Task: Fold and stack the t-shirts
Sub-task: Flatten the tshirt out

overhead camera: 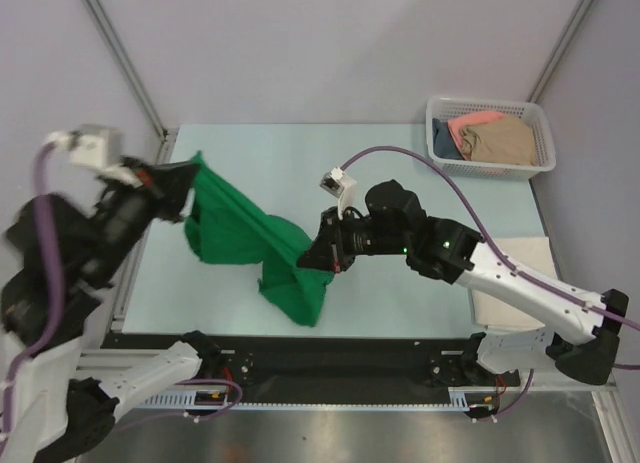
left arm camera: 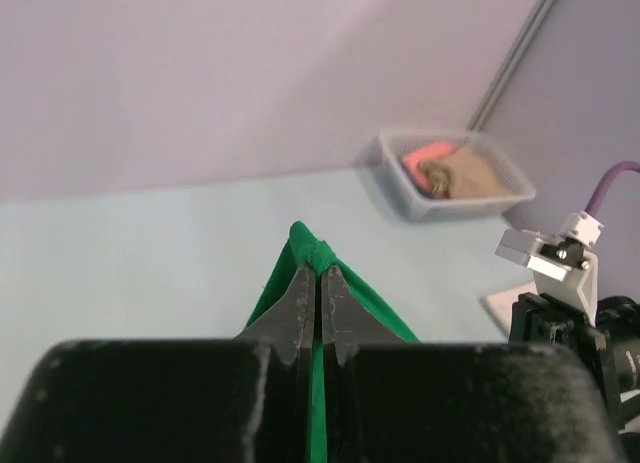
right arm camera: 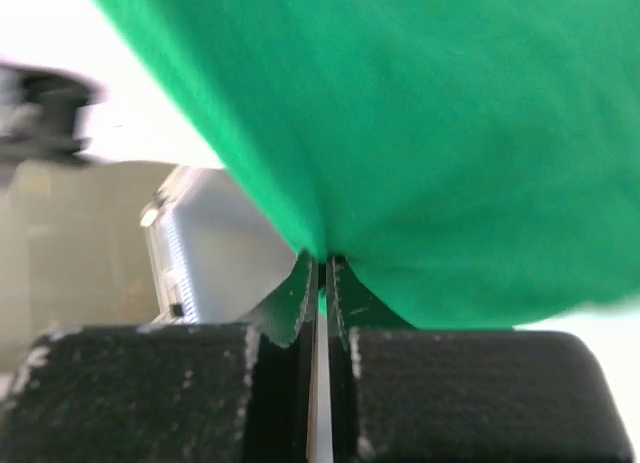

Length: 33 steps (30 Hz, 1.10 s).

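The left gripper (overhead camera: 183, 188) is clenched on one end of the green shirt (overhead camera: 245, 233), and the right gripper (overhead camera: 318, 251) is clamped on another edge. The cloth hangs stretched between the two sets of jaws above the table (overhead camera: 280, 148), and a fold droops below the right jaws. Only the left wrist view shows a knob of green cloth poking out past its shut tips. Only the right wrist view shows the cloth fanning out above its pinched tips. Only the top view shows both grips together. Far beyond the right jaws, the basket (overhead camera: 440, 108) holds a pink shirt (overhead camera: 478, 118), a tan shirt (overhead camera: 508, 140) and a dark blue shirt (overhead camera: 442, 141).

Bright even light, blurred close-ups
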### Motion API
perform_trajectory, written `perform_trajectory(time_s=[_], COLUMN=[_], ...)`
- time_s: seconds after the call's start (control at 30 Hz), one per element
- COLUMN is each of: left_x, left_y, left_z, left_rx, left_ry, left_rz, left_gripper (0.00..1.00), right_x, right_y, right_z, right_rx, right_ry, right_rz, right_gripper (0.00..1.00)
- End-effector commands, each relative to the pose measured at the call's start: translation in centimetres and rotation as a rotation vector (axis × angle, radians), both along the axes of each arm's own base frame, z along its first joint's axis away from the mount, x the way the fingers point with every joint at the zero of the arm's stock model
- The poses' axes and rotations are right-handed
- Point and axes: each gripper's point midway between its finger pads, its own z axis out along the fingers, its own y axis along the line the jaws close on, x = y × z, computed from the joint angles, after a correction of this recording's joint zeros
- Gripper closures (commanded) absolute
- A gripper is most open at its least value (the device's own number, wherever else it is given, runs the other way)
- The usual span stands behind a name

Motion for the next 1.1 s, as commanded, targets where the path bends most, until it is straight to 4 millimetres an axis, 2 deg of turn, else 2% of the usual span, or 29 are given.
perform_trajectory(time_s=[0.0, 0.03, 0.07, 0.13, 0.17, 0.27, 0.3, 0.33, 0.37, 0.4, 0.43, 0.47, 0.5, 0.53, 0.57, 0.6, 0.63, 0.67, 0.7, 0.77, 0.8, 0.83, 0.87, 0.93, 0.97, 1.0, 1.07], left_x=[-5.6, -6.6, -8.4, -9.7, -10.2, -9.4, -8.3, -7.7, -6.3, -4.4, -3.0, -0.2, 1.5, 5.0, 7.1, 8.8, 12.0, 13.5, 15.1, 18.7, 19.9, 20.9, 23.2, 25.4, 26.9, 27.4, 27.8], left_y=[7.7, 8.5, 9.7, 10.6, 11.0, 10.8, 9.9, 8.9, 7.4, 5.4, 4.1, 2.0, 0.9, -1.4, -2.5, -3.2, -4.7, -4.4, -4.8, -6.6, -7.5, -8.3, -10.0, -11.8, -12.8, -13.4, -13.6], left_z=[9.8, 10.6, 12.5, 13.8, 14.4, 14.6, 14.4, 14.8, 14.1, 14.1, 13.5, 11.3, 10.4, 8.4, 6.6, 5.5, 3.2, 2.1, 1.8, -1.9, -1.7, -2.7, -5.3, -7.1, -7.7, -8.4, -7.6], left_rx=[-0.078, -0.095, -0.144, -0.181, -0.197, -0.204, -0.193, -0.194, -0.178, -0.167, -0.156, -0.112, -0.094, -0.053, -0.014, 0.012, 0.059, 0.104, 0.112, 0.226, 0.221, 0.256, 0.293, 0.314, 0.32, 0.332, 0.298], left_ry=[-0.311, -0.33, -0.383, -0.426, -0.444, -0.45, -0.437, -0.447, -0.424, -0.414, -0.397, -0.339, -0.311, -0.252, -0.212, -0.181, -0.129, -0.119, -0.136, -0.121, -0.165, -0.174, -0.144, -0.134, -0.121, -0.098, -0.089], left_rz=[0.169, 0.176, 0.178, 0.181, 0.185, 0.201, 0.196, 0.164, 0.14, 0.106, 0.09, 0.077, 0.076, 0.08, 0.093, 0.113, 0.141, 0.203, 0.233, 0.244, 0.237, 0.227, 0.21, 0.191, 0.189, 0.183, 0.208], left_gripper=[1.0, 1.0, 1.0, 1.0, 1.0, 1.0, 1.0, 1.0, 1.0, 1.0, 1.0, 1.0, 1.0, 1.0, 1.0, 1.0, 1.0, 1.0, 1.0, 1.0, 1.0, 1.0, 1.0, 1.0, 1.0, 1.0, 1.0], right_x=[-3.0, -3.8, -4.1, -4.8, -4.8, -4.4, -4.5, -4.0, -3.7, -2.4, -1.5, -0.6, 0.4, 1.5, 4.2, 5.7, 6.9, 9.5, 10.1, 11.3, 12.1, 12.4, 12.8, 13.3, 13.5, 13.6, 13.1], right_y=[-0.1, -0.5, -0.6, -1.1, -1.3, -2.1, -2.3, -2.7, -3.0, -4.1, -4.9, -6.0, -7.6, -8.8, -11.1, -12.3, -13.5, -16.1, -17.2, -19.4, -20.9, -21.5, -22.2, -23.4, -23.6, -23.7, -22.8], right_z=[1.7, 1.8, 2.7, 3.8, 3.7, 2.3, 1.9, 0.7, -0.1, -1.9, -2.8, -3.6, -4.7, -5.9, -5.8, -5.9, -6.4, -7.5, -8.6, -11.3, -13.7, -15.1, -16.3, -18.3, -18.6, -18.7, -17.8], right_rx=[-0.051, -0.083, -0.076, -0.049, -0.051, -0.104, -0.111, -0.136, -0.157, -0.21, -0.237, -0.265, -0.303, -0.316, -0.27, -0.246, -0.236, -0.24, -0.266, -0.32, -0.376, -0.421, -0.462, -0.508, -0.506, -0.497, -0.455], right_ry=[-0.069, -0.089, -0.116, -0.136, -0.139, -0.106, -0.088, -0.05, -0.021, 0.033, 0.066, 0.095, 0.15, 0.199, 0.266, 0.291, 0.325, 0.374, 0.413, 0.474, 0.54, 0.557, 0.563, 0.599, 0.608, 0.615, 0.616], right_rz=[0.026, 0.038, 0.045, 0.067, 0.069, 0.04, 0.043, 0.021, 0.004, -0.069, -0.113, -0.16, -0.215, -0.261, -0.346, -0.386, -0.422, -0.499, -0.519, -0.541, -0.578, -0.582, -0.593, -0.596, -0.596, -0.597, -0.557], right_gripper=[1.0, 1.0, 1.0, 1.0, 1.0, 1.0, 1.0, 1.0, 1.0, 1.0, 1.0, 1.0, 1.0, 1.0, 1.0, 1.0, 1.0, 1.0, 1.0, 1.0, 1.0, 1.0, 1.0, 1.0, 1.0, 1.0, 1.0])
